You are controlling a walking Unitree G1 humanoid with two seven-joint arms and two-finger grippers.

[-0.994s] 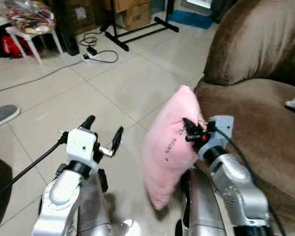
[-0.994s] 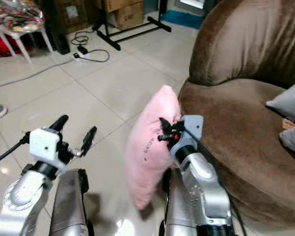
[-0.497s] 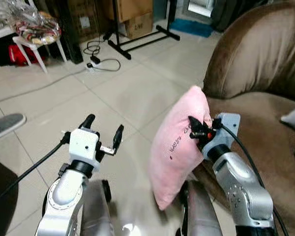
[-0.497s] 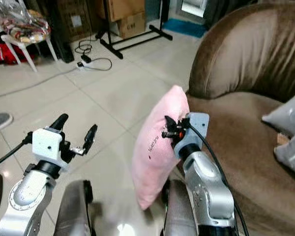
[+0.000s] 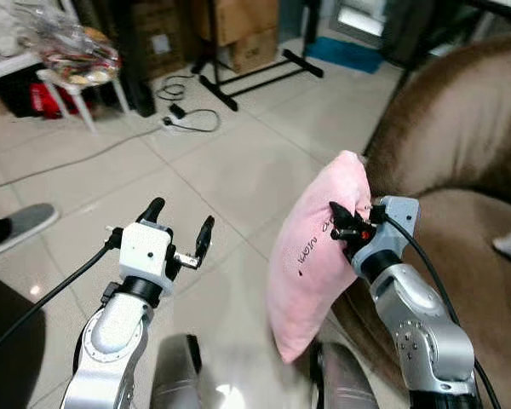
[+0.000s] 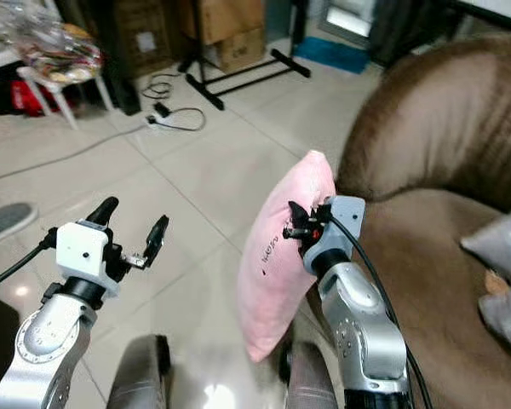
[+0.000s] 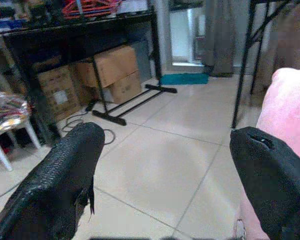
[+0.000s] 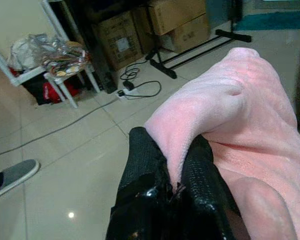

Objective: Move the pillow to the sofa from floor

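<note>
A pink pillow (image 5: 311,251) hangs upright off the floor, just in front of the brown sofa (image 5: 460,162). My right gripper (image 5: 345,228) is shut on the pillow's upper edge, and the right wrist view has pink fabric (image 8: 230,115) pinched between the black fingers (image 8: 142,160). My left gripper (image 5: 180,228) is held out over the tiled floor to the pillow's left, open and holding nothing. The pillow's edge (image 7: 290,105) also appears beside one left finger in the left wrist view.
Grey cushions (image 6: 498,281) lie on the sofa seat at the right. A black stand (image 5: 260,72), cardboard boxes (image 5: 238,30) and a power strip with cable (image 5: 183,119) are on the floor ahead. A white stool (image 5: 72,72) stands far left. A person's grey shoe (image 5: 17,226) is at left.
The camera has risen and tilted, shifting the scene. My right gripper has lifted the pillow a little higher beside the sofa arm. The left gripper has stayed open and has also risen.
</note>
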